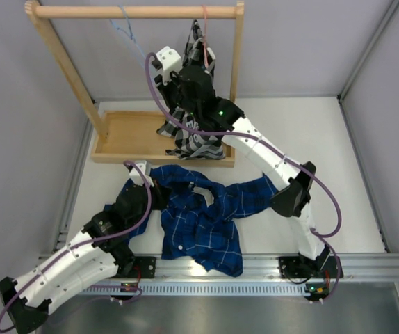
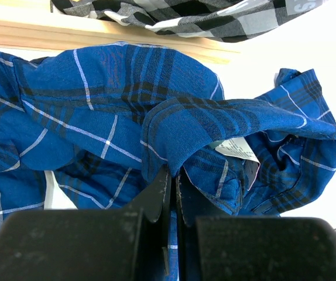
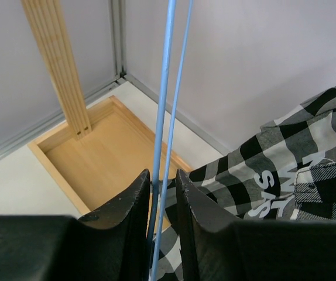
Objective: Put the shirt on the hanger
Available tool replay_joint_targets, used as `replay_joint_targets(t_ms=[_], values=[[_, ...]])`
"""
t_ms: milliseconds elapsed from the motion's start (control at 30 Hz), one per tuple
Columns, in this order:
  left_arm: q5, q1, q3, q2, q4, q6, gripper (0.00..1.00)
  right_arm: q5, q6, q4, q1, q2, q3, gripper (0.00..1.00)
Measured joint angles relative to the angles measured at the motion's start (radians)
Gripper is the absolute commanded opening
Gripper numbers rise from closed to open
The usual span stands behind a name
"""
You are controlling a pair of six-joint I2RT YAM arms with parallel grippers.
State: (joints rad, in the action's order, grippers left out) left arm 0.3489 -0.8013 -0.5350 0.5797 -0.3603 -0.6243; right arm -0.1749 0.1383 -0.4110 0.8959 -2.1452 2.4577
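"What's it busy with?"

"The right end effector is open around the blue wire of the hanger, which hangs from the wooden rail. The left end effector is clamped on a fold of the shirt, which lies crumpled on the bench between the arms."

"Early days, then?"

"I'd say so. Only the shirt is gripped, nothing threaded. Next the hanger has to lift off the rail and come down to the neck opening."

"Anything in the way?"

"The checked shirt on its pink-red hanger hangs just beside, draping into the wooden tray. The right arm is close against it and could snag."
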Motion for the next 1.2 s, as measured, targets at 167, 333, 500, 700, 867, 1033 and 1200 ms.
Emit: replay_joint_targets(t_ms=[167,333,500,700,867,1033,1200], values=[[-0.001,0.000,0.005,-0.003,0.000,0.000,0.00,0.000,0.000,0.031,-0.001,-0.002,0.000,0.24],[-0.003,0.000,0.020,-0.027,0.000,0.000,0.00,-0.004,0.000,0.056,-0.001,-0.005,0.000,0.23],[-0.004,0.000,0.023,-0.043,0.000,0.000,0.00,-0.005,0.000,0.089,-0.001,-0.017,0.000,0.19],[-0.003,0.000,0.023,-0.058,0.000,0.000,0.00,-0.006,-0.006,0.099,-0.001,-0.042,0.000,0.12],[-0.003,0.000,0.039,-0.063,0.000,0.000,0.00,-0.006,-0.029,0.111,0.000,-0.052,-0.003,0.00],[-0.004,0.000,0.049,-0.063,0.000,0.000,0.00,-0.028,-0.052,0.161,0.007,-0.052,-0.015,0.00],[-0.004,0.000,0.053,-0.063,0.000,0.000,0.00,-0.054,-0.084,0.207,0.011,-0.052,-0.023,0.00]])
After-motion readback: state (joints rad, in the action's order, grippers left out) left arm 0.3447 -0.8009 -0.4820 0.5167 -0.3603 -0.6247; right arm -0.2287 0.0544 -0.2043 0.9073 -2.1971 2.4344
